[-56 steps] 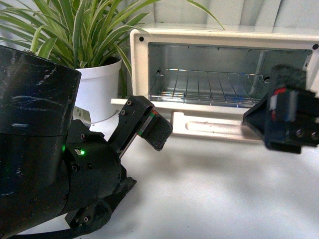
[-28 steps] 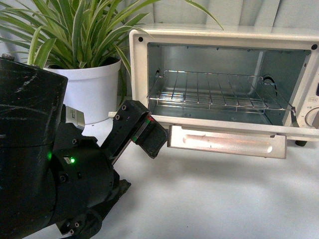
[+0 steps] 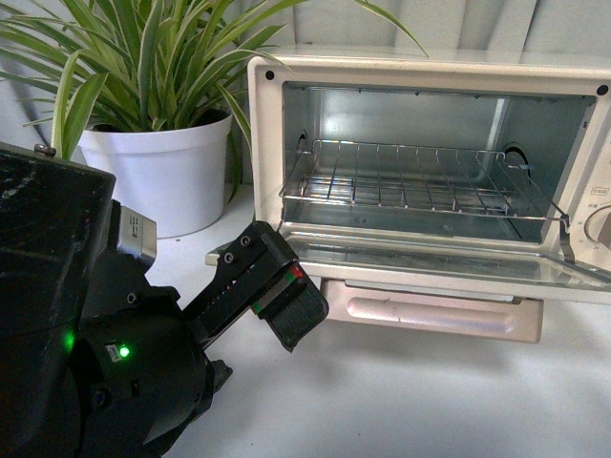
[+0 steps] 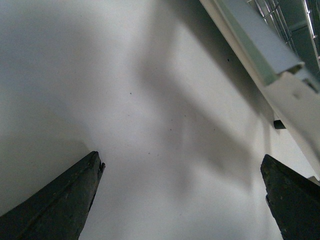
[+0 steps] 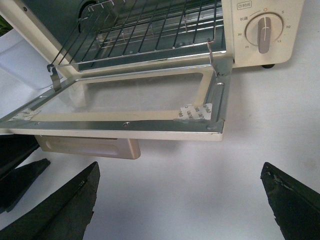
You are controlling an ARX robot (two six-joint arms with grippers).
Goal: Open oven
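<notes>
1 left gripper [image 4: 181, 159], spread, beside open oven [image 3: 420, 67].

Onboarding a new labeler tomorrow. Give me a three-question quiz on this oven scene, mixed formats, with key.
1. True or false: the oven has its door folded down, open.
2. The left gripper holds: A) the door; B) a baking tray; C) nothing.
3. Fill in: in the front view, a potted ___ stands left of the oven.
Key: 1 true; 2 C, jaws apart over bare table; 3 plant.
</notes>
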